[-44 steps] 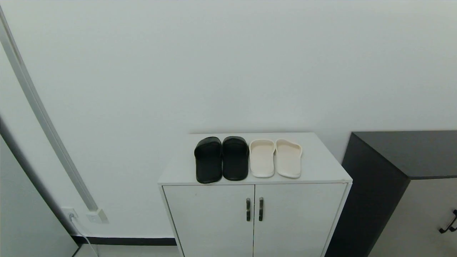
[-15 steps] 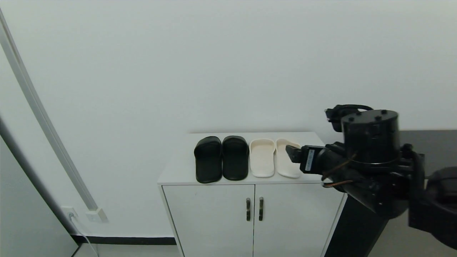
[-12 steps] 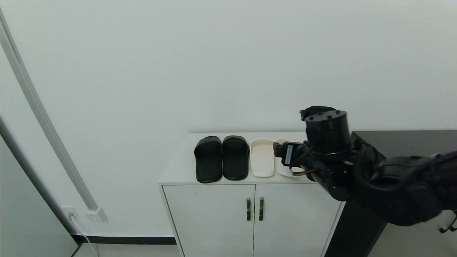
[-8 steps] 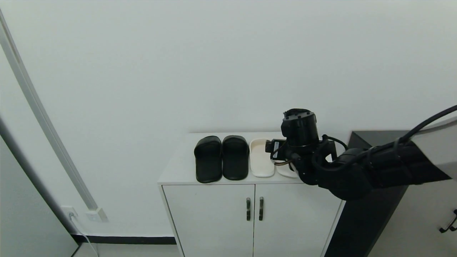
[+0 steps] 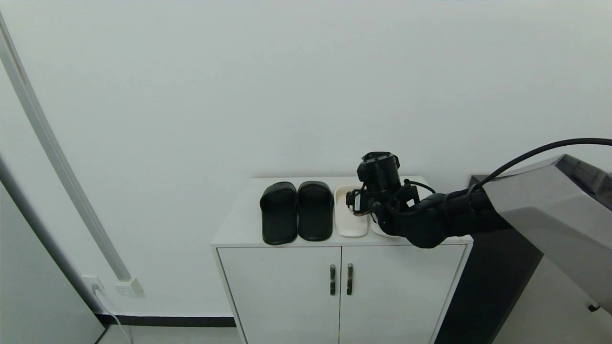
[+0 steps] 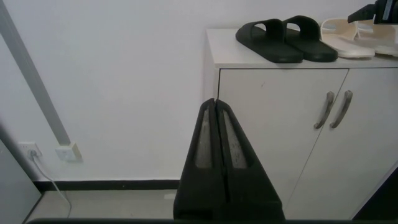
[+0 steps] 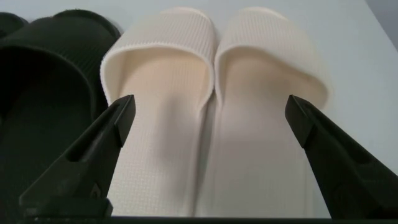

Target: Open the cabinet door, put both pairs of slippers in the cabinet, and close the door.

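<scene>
Two cream ribbed slippers (image 7: 168, 93) lie touching atop the shut white two-door cabinet (image 5: 282, 291), with the right gripper (image 7: 208, 109) spread wide over them; it should descend squarely, fingers outside both outer edges, then squeeze evenly.

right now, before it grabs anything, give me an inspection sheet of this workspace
surface: white cabinet top, both pairs resting on it
job's things: black slippers and cream slippers side by side, black pair on the left; cabinet doors shut, two handles at the centre
clutter: nothing seen
grippers: right gripper open, one finger on each side of the cream pair, contact not clear; left gripper shut, holding nothing, apart from the cabinet
cables: white cord hanging from a wall socket low on the left
surroundings: plain white wall; dark cabinet beside the white one on the right
</scene>
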Robot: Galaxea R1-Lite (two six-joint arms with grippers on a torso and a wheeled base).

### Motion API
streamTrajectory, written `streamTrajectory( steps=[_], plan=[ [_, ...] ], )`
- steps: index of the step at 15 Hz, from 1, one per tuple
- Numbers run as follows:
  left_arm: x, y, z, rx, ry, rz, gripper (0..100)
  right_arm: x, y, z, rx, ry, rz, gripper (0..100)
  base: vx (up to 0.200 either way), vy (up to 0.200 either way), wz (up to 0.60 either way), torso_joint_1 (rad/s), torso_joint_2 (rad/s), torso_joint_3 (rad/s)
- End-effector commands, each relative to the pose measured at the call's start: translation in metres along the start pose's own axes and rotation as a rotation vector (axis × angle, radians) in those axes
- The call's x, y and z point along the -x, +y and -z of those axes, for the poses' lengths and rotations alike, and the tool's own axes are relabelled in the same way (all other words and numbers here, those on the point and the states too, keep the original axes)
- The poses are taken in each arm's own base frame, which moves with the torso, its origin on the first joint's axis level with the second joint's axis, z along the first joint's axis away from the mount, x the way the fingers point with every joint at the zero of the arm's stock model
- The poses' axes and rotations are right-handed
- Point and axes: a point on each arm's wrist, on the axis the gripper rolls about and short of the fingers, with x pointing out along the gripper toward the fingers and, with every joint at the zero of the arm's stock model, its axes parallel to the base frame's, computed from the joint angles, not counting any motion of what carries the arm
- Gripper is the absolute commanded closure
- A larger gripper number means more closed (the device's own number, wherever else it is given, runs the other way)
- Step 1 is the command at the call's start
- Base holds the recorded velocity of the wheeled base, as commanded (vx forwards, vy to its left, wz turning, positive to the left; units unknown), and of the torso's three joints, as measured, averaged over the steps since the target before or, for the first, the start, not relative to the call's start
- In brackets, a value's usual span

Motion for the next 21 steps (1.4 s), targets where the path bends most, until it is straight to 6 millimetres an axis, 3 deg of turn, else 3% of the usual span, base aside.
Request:
streamTrajectory(
  steps=[1,4,13,14,18,21],
  plan=[
    [0.000,0.000,0.000,0.000,0.000,-0.001,100,-0.010,0.004,0.003,-0.001,0.000,0.000,0,0.000,0.000,0.00,0.000,0.00,0.000],
    [0.000,0.000,0.000,0.002,0.000,-0.002,100,-0.023,0.001,0.012,0.009,0.025,0.019,0,0.000,0.000,0.00,0.000,0.00,0.000],
    [0.000,0.000,0.000,0.003,0.000,-0.002,100,-0.070,-0.003,0.013,-0.010,0.019,0.067,0,0.000,0.000,0.00,0.000,0.00,0.000],
    [0.000,0.000,0.000,0.003,0.000,-0.002,100,-0.072,-0.003,0.013,-0.009,0.021,0.069,100,0.000,0.000,0.00,0.000,0.00,0.000],
    [0.000,0.000,0.000,0.003,0.000,-0.002,100,-0.079,-0.006,0.010,-0.023,0.007,0.080,100,0.000,0.000,0.00,0.000,0.00,0.000],
    [0.000,0.000,0.000,0.003,0.000,-0.002,100,-0.061,-0.009,-0.010,-0.037,-0.018,0.070,100,0.000,0.000,0.00,0.000,0.00,0.000]
  ],
)
